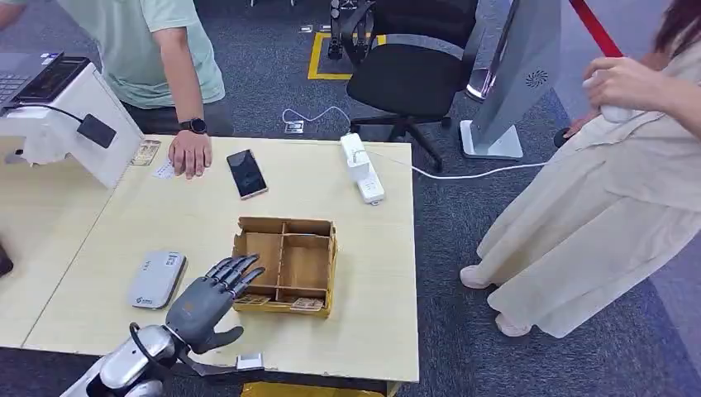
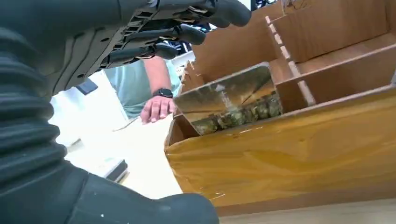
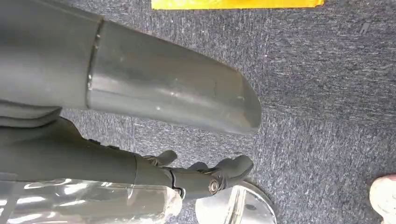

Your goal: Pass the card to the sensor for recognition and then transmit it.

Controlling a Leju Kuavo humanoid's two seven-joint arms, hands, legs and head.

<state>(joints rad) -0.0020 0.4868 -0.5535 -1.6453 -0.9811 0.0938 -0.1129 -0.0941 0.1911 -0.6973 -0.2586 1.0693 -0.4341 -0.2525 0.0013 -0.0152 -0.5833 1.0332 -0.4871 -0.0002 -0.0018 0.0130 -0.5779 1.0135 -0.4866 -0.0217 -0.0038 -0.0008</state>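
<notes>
The left hand (image 1: pixel 207 299) reaches in over the near edge of the desk (image 1: pixel 198 223), palm down, with its fingers (image 1: pixel 236 271) spread and stretched toward the near left corner of the cardboard box (image 1: pixel 310 269); it holds nothing, and the thumb points off to the right along the desk edge. In the left wrist view the fingertips (image 2: pixel 187 35) hover above the box rim, apart from the card (image 2: pixel 231 100), which stands tilted in the narrow front compartment and leans against a divider. From the head view the cards in that front row show as small patterned slips, one (image 1: pixel 253 299) near the fingers and another (image 1: pixel 307 303) further right; their print is too small to read. The right hand (image 3: pixel 201 179) hangs low over grey carpet (image 3: pixel 317 70), its fingers open and extended with nothing between them; much of it is hidden behind the thick thumb. Left of the box lies a grey card reader (image 1: pixel 157 279). Further back a phone (image 1: pixel 246 173) lies face up, a white power strip (image 1: pixel 362 169) sits near the far edge, and a person's hand (image 1: pixel 191 154) rests on the desk beside a small slip (image 1: pixel 164 170), whose nature cannot be told. A second person (image 1: pixel 612 190) stands at the right, cut off by the frame.
</notes>
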